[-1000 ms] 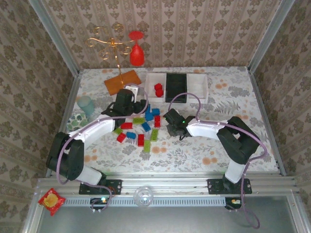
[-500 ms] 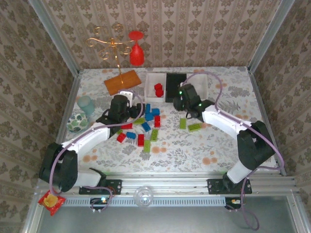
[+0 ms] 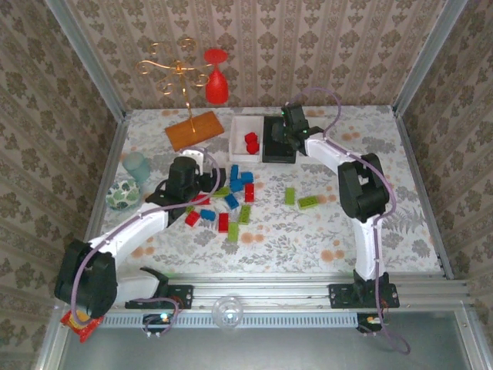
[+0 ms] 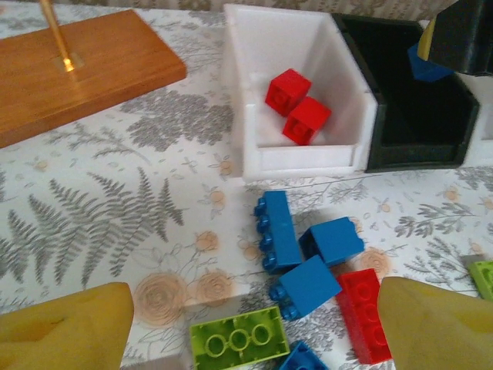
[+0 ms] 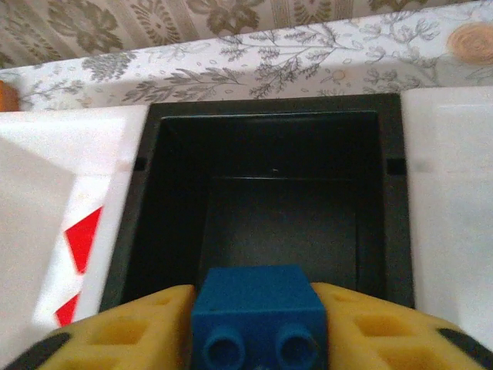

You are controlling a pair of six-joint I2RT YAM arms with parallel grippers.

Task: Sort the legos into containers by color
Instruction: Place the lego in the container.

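Pinching a blue brick (image 5: 256, 304) narrowly between its yellow fingers (image 5: 131, 333), the right gripper (image 5: 258, 343) is hanging over the near end of the black tray (image 5: 269, 105), with the brick touching both pads and sitting above the tray's dark floor. That tray is lying at twelve o'clock on the counter (image 3: 385, 231), squeezed between two white trays. The one at its nine o'clock side (image 4: 296, 159) is carrying two red bricks (image 4: 289, 91), and the other (image 5: 451, 193) is lying at its three o'clock side. The left gripper (image 4: 250, 324) is hovering with its fingers spread wide and gripping nothing, pointing toward twelve o'clock over the loose pile near the counter's middle. Just below it, a lime green brick (image 4: 239, 339) is lying studs down. Three blue bricks (image 4: 276, 231) are clustering at its twelve o'clock, and a red brick (image 4: 362, 312) is resting at its three o'clock, touching one of the blue ones. Two more lime bricks (image 3: 290, 196) are lying apart from the pile toward three o'clock. An orange wooden board (image 4: 77, 77) is sitting at eleven o'clock, and a pale green cup (image 3: 136, 165) is standing at nine o'clock by the counter's edge.
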